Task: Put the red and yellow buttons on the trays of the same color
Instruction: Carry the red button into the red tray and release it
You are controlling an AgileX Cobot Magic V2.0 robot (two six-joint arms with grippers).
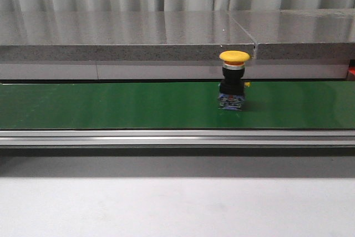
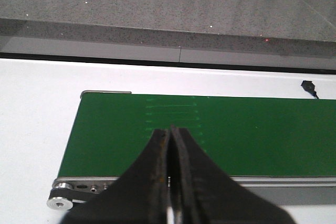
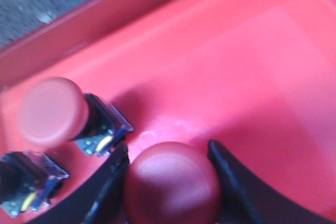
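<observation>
Right gripper (image 3: pixel 170 169): sitting closest to the wrist lens, jaws clenched around a red button, one dark finger (image 3: pixel 107 182) on each flank of its cap.
Held red button (image 3: pixel 172 184): dome cap filling the gap between the fingers, touching both; body hidden beneath the cap.
Red tray (image 3: pixel 236 66): lying directly under and beyond the jaws, its floor spreading out past the fingertips, a raised wall running along the far edge.
Second red button (image 3: pixel 55 111): lying tipped on its side in the tray, just beside one finger, its dark body and blue base pointing toward the jaws.
Third button body (image 3: pixel 29 182): showing partly at the frame edge, near that same finger; cap out of view, colour not telling.
Left gripper (image 2: pixel 169 135): jaws pressed together, tips meeting with only a thin seam between, gripping nothing.
Green conveyor belt (image 2: pixel 252 135): stretching beneath and ahead of the left fingertips, its end roller (image 2: pixel 61 195) showing off to one side of the jaws.
Yellow button (image 1: pixel 234 79): standing upright on the belt in the front view, yellow mushroom cap up, black body, blue base; well apart from both sets of jaws, neither gripper appearing in that view.
Grey stone ledge (image 1: pixel 122 37): running behind the belt.
</observation>
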